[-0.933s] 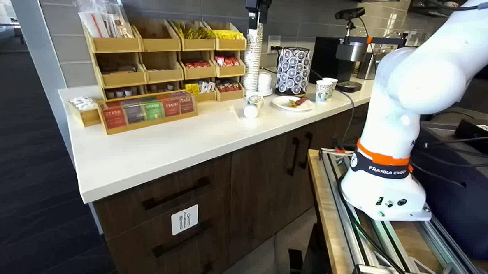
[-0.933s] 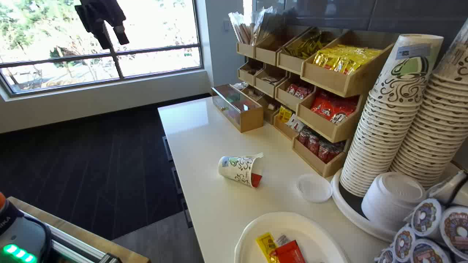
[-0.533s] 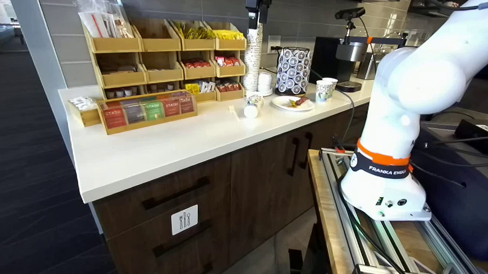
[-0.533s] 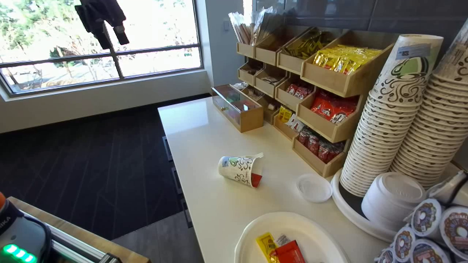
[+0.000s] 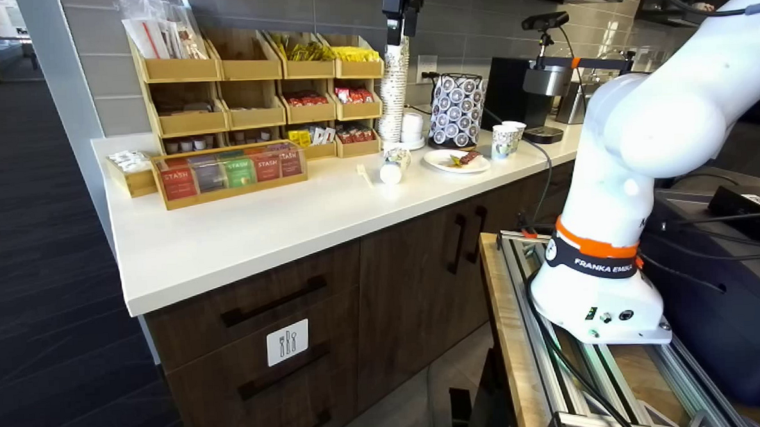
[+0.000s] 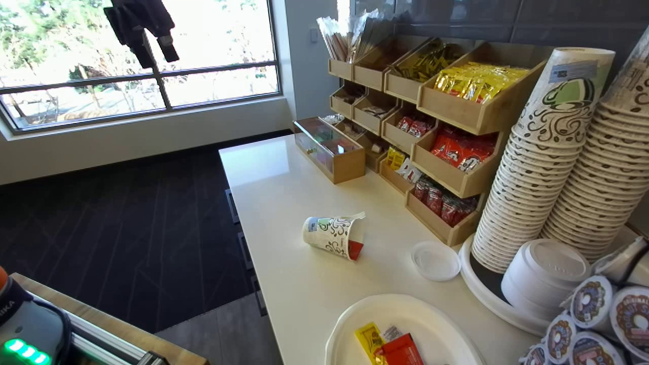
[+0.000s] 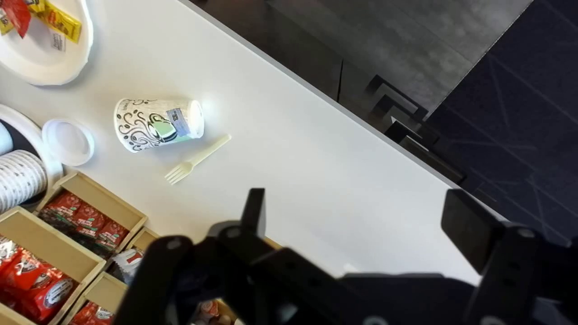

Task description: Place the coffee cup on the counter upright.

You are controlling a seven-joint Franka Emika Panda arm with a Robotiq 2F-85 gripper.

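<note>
A patterned white paper coffee cup (image 6: 327, 235) lies on its side on the white counter (image 6: 284, 294). It also shows in the wrist view (image 7: 146, 125) and in an exterior view (image 5: 398, 155). A red packet (image 6: 355, 249) sits in its mouth. My gripper (image 7: 356, 198) is open, with nothing between its fingers. In both exterior views the gripper (image 6: 159, 62) hangs high above the counter (image 5: 258, 225), well apart from the cup. In the wrist view the cup lies up and left of the fingers.
A pale fork (image 7: 198, 159) lies beside the cup. A lid (image 7: 70, 142) and a white plate with packets (image 6: 405, 324) are near. Tall cup stacks (image 6: 537, 177), wooden bins (image 5: 252, 68), a tea box (image 5: 234, 172) and upright cups (image 5: 504, 141) line the counter.
</note>
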